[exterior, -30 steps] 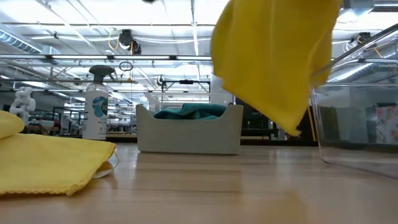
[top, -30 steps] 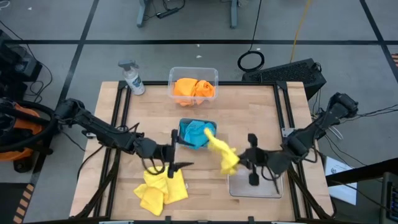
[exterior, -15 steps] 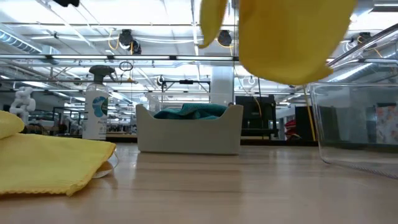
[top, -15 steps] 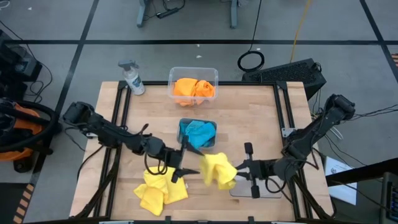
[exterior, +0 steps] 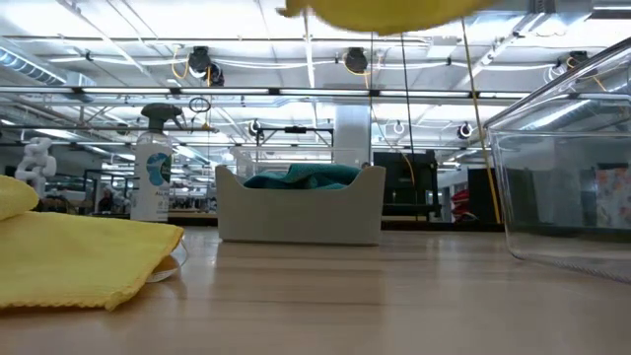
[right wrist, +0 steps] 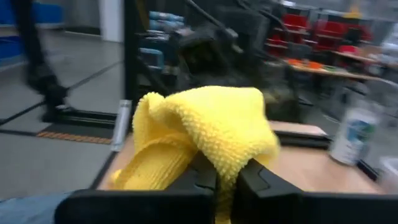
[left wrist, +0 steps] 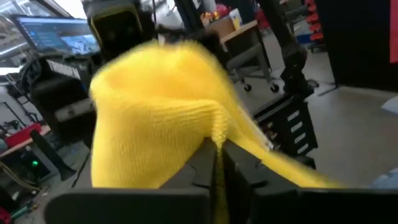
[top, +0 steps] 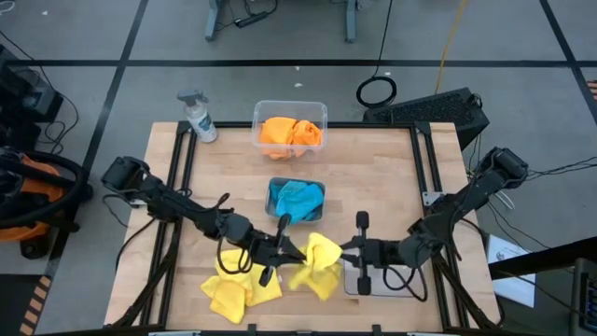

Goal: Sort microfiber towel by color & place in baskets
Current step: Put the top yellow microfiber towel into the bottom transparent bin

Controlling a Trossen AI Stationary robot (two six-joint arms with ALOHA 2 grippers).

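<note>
A yellow microfiber towel (top: 314, 264) hangs bunched above the table's near middle, between my left gripper (top: 295, 253) and my right gripper (top: 339, 248), both shut on it. Only its lower edge (exterior: 385, 10) shows in the low view. A second yellow towel (top: 233, 286) lies flat on the table at the near left. Two orange towels (top: 290, 132) lie in the far clear basket (top: 263, 110). Blue towels (top: 297, 200) fill the small greyish basket (top: 272, 187) in the middle. A clear basket (top: 381, 286) stands beneath my right gripper. My left gripper pinches a folded, hemmed edge of the yellow towel (left wrist: 216, 129) between its two fingers, coming level from the table's left. The cloth bulges up beyond the fingers, clear of the table. My right gripper pinches a bunched fold of the same towel (right wrist: 231, 157) between its two fingers, coming level from the table's right. The towel is lifted clear, and a loose flap (right wrist: 149, 163) droops beside the fingers.
A grey-white spray bottle (top: 198, 117) stands at the far left corner. Black frame rails (top: 177, 177) run along the table's left and right sides. Bare wood lies between the small basket and the right rail.
My right gripper has carried the yellow towel toward the near edge and the left, away from the small basket. My left gripper has gone toward the right to meet it and has shut on the towel. The towel's hanging end has risen.
</note>
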